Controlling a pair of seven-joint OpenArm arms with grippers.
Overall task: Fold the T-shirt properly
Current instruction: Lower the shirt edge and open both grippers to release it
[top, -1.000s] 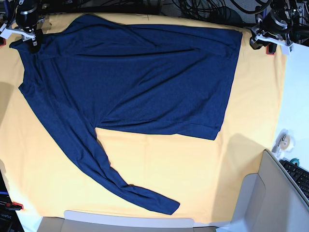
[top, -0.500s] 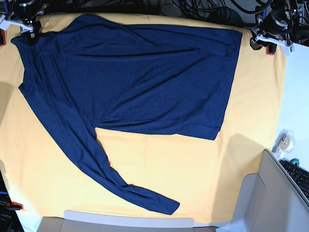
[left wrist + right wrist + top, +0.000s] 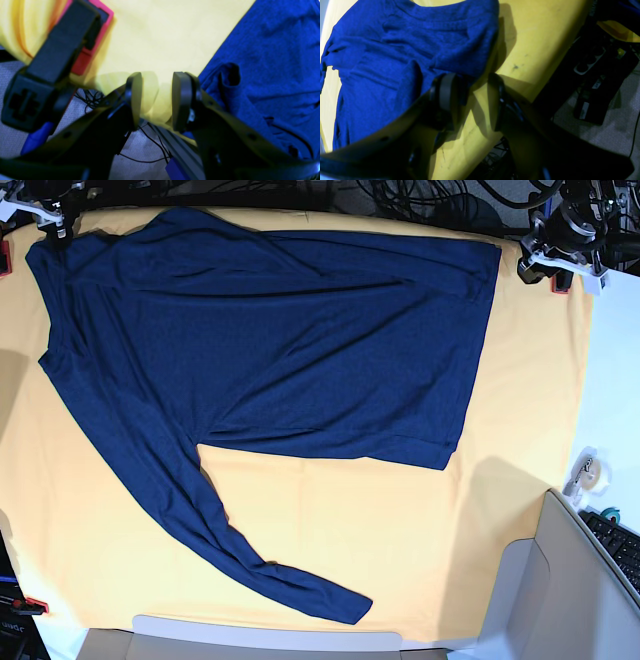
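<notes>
The dark navy T-shirt lies spread flat on the yellow-orange table cloth. One long sleeve runs toward the near edge. My right gripper is at the far left corner, at the shirt's shoulder edge. In the right wrist view it is open and empty, and its left finger sits at the shirt's edge. My left gripper is at the far right corner, off the shirt. In the left wrist view it is open and empty over bare cloth, with the shirt to its right.
A red and black clamp holds the cloth at the far right corner. A tape roll, a keyboard and a grey bin are at the right. A power strip lies below the table edge.
My right gripper has moved toward the far left corner, off the shirt's shoulder. The shoulder corner of the shirt lies a little farther out. The left arm has not moved.
</notes>
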